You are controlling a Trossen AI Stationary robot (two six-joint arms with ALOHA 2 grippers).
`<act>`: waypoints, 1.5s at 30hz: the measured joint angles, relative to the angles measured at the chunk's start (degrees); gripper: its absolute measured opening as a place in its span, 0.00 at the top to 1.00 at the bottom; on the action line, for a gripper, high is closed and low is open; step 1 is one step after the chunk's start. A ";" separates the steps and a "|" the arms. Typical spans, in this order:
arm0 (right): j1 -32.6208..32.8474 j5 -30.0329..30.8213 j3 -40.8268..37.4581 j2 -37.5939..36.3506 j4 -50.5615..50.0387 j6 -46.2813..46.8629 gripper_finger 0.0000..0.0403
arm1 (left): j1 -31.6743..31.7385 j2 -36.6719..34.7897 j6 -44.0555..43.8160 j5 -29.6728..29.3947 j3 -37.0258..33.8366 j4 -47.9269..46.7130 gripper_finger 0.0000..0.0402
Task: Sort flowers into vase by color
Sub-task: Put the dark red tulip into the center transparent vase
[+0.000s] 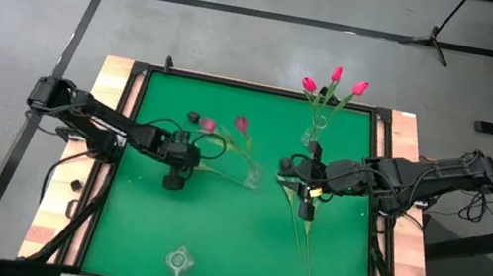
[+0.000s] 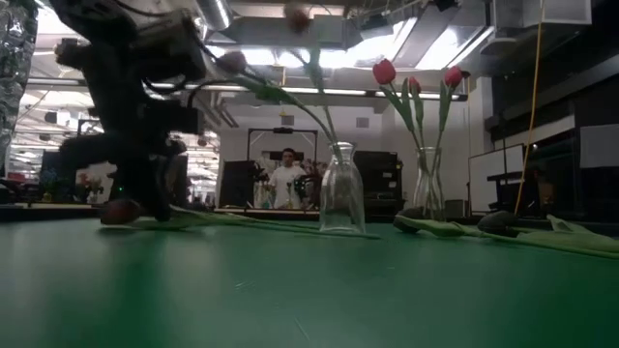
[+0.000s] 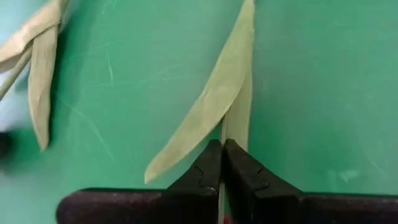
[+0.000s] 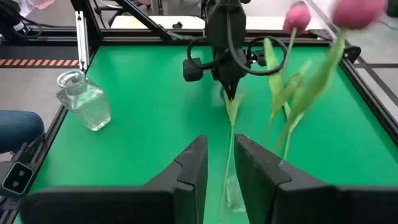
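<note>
The left gripper is pressing down on the mat, its fingers clenching the thin stem of a lying tulip, right where a leaf is branching off. The bite is looking narrow, so the stem could be slipping out when it is lifted, or only the leaf could be coming up. The long stem could also be swinging into the middle vase just beside and tipping it. The head is seeming dark from the low camera, but I am not sure, so a wrong vase is also a risk.

The right gripper is hovering near the mat's middle, fingers standing apart over other stems.

The mat is lying smooth and green in a wooden-edged table. Around it a grey-floored workshop is glowing under ceiling lights, and a person is standing far behind
</note>
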 joint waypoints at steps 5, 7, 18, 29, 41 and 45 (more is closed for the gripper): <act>0.00 -0.44 0.02 -0.02 1.10 -0.38 0.80 | -3.24 -2.31 -3.84 -0.16 0.49 -3.41 1.00; 0.00 -0.46 0.02 -0.02 1.29 -0.69 0.80 | -4.65 -2.67 -4.99 -0.04 0.52 -3.88 1.00; 0.00 -0.44 0.02 -0.02 1.58 -1.58 0.80 | -9.93 -2.69 -9.63 3.65 1.98 -7.95 1.00; -0.02 -0.44 0.02 -0.02 1.75 -1.86 0.80 | -16.15 -2.69 -13.22 1.57 15.31 -22.09 1.00; -0.04 -9.67 0.14 2.65 9.78 -2.06 0.67 | -19.52 -2.58 -13.05 -1.44 33.67 -30.89 1.00; -0.04 -8.87 4.93 7.99 6.34 -2.33 0.54 | -18.93 -2.49 -12.62 -2.95 35.75 -31.91 1.00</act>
